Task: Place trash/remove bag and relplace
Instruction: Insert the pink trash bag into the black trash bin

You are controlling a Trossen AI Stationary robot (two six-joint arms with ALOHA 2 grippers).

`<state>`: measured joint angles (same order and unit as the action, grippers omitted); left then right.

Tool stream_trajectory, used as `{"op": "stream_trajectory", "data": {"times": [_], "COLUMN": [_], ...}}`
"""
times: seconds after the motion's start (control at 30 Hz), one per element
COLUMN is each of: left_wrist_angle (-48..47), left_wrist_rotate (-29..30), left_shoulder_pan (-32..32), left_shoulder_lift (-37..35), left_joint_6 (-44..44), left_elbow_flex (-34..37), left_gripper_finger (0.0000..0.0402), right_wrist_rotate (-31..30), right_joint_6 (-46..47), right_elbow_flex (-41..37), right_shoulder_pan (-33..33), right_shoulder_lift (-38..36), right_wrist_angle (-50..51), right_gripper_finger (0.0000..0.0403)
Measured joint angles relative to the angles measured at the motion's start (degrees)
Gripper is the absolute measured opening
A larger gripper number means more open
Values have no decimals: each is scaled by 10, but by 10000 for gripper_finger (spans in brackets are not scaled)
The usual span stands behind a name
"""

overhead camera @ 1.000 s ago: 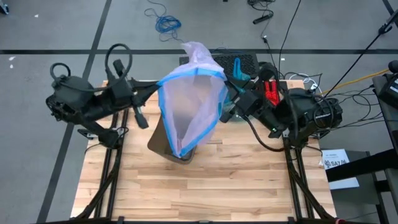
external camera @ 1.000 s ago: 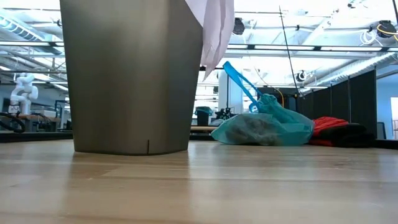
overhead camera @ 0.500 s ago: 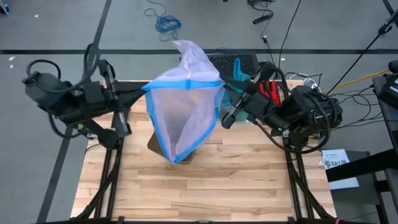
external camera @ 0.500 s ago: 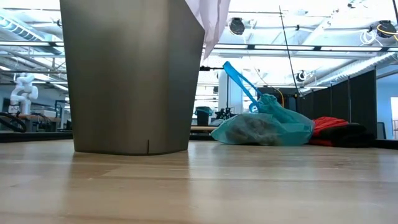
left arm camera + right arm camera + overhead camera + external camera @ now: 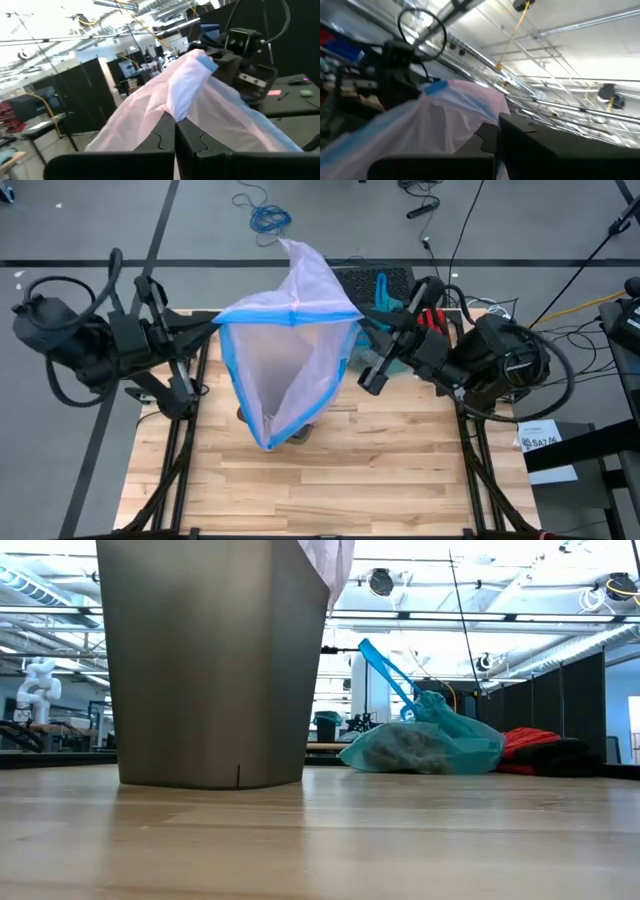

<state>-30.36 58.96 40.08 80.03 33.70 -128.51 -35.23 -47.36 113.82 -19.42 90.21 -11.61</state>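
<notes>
The pale pink translucent plastic bag with a blue hem (image 5: 290,365) hangs stretched open above the tall grey-brown waste bin (image 5: 210,660), which stands on the wooden counter (image 5: 330,470) — the bag's mouth forms a wide triangle and its tail droops toward the bin's opening. The left claw (image 5: 213,322) is clenched on the hem at the side of the bin nearer the left arm, the film pinched between its closed fingers (image 5: 165,137) in the left wrist view. The right claw (image 5: 362,320) grasps the opposite hem, its fingers (image 5: 492,140) likewise shut on pink film. Such a bag looks very light, limp and slippery, so it likely needs holding by the doubled blue hem, where the film is thickest and least apt to tear or slip. Behind the bin, on the right arm's side, the filled teal-green translucent plastic bag with loop handles (image 5: 425,745) lies on the counter, well apart from both claws — a red and black bundle (image 5: 545,752) just beyond it.
</notes>
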Motion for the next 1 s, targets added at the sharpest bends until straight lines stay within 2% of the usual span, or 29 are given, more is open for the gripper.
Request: {"op": "stream_trajectory", "data": {"times": [0.23,0.5,0.57,0.7,0.9,1.0], "left_wrist_angle": [96,90,94,119,180,200], "left_wrist_rotate": [56,128,139,153,201,215], "left_shoulder_pan": [33,44,45,47,50,57], "left_shoulder_lift": [10,24,25,25,24,24], "left_joint_6": [101,119,126,149,220,244], "left_elbow_flex": [0,0,0,0,0,0], "left_gripper_finger": [0,0,0,0,0,0], "right_wrist_rotate": [43,39,36,-11,-136,-194], "right_joint_6": [43,66,63,32,-62,-112], "right_elbow_flex": [0,0,0,0,19,35], "right_shoulder_pan": [20,33,33,24,6,-4], "right_shoulder_lift": [0,7,7,5,0,0], "right_wrist_angle": [-7,67,89,96,60,57], "right_gripper_finger": [0,1,12,69,184,221]}}
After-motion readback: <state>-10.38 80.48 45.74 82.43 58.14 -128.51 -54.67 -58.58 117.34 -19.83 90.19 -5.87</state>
